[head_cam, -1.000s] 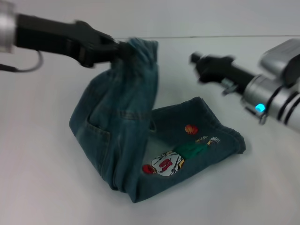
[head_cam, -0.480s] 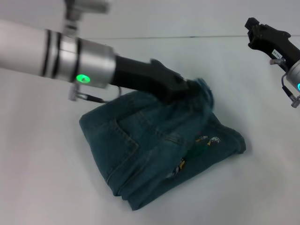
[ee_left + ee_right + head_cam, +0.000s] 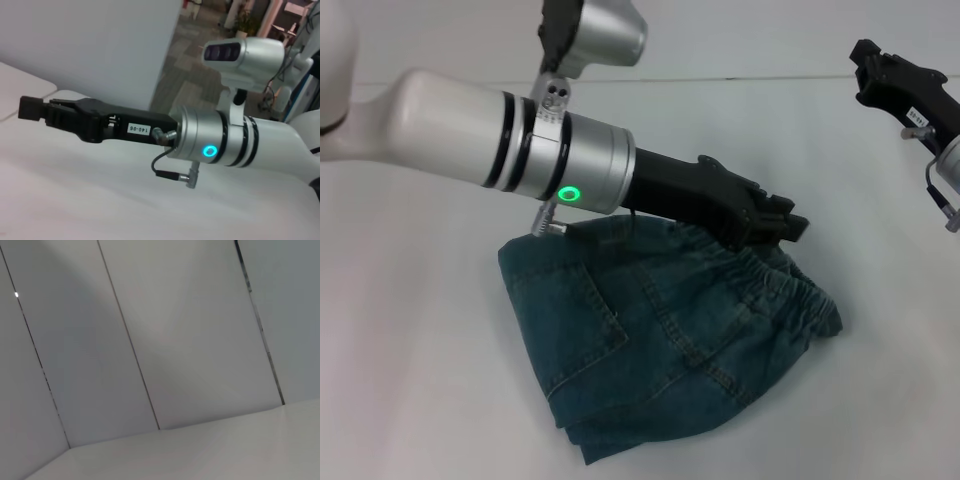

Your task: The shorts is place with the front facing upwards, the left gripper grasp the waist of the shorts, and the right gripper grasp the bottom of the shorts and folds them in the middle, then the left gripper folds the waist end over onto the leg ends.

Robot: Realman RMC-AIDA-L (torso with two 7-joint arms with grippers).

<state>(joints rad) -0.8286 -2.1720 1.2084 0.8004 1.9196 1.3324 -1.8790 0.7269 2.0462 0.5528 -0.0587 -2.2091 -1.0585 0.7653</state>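
Observation:
The blue-green denim shorts (image 3: 660, 350) lie folded on the white table, back patch pocket (image 3: 570, 325) facing up. The ruffled waist of the shorts (image 3: 775, 290) rests along the right end of the bundle. It covers the leg ends, which are hidden beneath it. My left gripper (image 3: 788, 226) reaches in from the left and hovers right over the far part of the waist, well above the fabric. My right gripper (image 3: 865, 70) is raised at the upper right, well clear of the shorts. It also shows in the left wrist view as the right gripper (image 3: 31, 108), holding nothing.
The white table (image 3: 410, 400) surrounds the shorts, and its far edge (image 3: 770, 77) meets a pale wall. The left arm's thick silver forearm (image 3: 500, 140) spans the space above the shorts' left half. The right wrist view shows only wall panels.
The left gripper carried the waist from high at the back over to the right and down. The shorts went from half-lifted with the cartoon print showing to folded flat. The right arm withdrew to the upper right.

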